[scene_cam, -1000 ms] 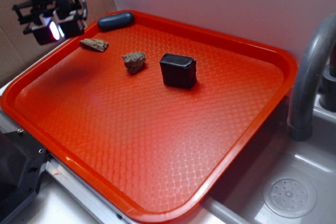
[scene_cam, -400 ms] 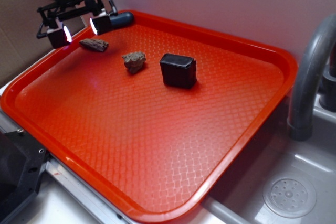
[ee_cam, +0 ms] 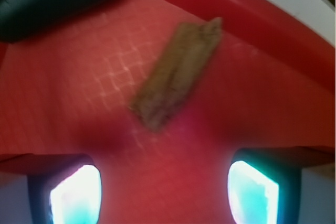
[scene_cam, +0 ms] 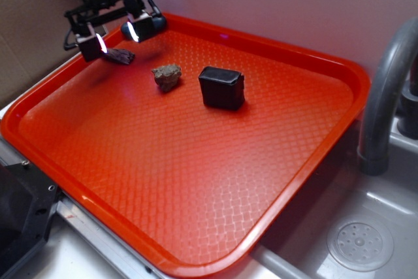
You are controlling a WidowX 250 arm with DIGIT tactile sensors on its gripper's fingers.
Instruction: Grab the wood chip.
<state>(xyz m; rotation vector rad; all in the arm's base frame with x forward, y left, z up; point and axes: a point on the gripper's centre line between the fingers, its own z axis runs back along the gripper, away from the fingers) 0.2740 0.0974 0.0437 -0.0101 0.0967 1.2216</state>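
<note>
My pincer [scene_cam: 117, 37] hangs at the upper left of the frame, spread wide and holding nothing, its lit fingers on either side of the wood chip [scene_cam: 119, 56]. The chip lies flat on the red tray [scene_cam: 196, 181] near its far left corner. Rightward sit a lumpy rock [scene_cam: 167, 76], then a black block [scene_cam: 222, 87].

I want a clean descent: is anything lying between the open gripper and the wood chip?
No. In the wrist view only bare red tray lies between the gripper and the wood chip.
</note>
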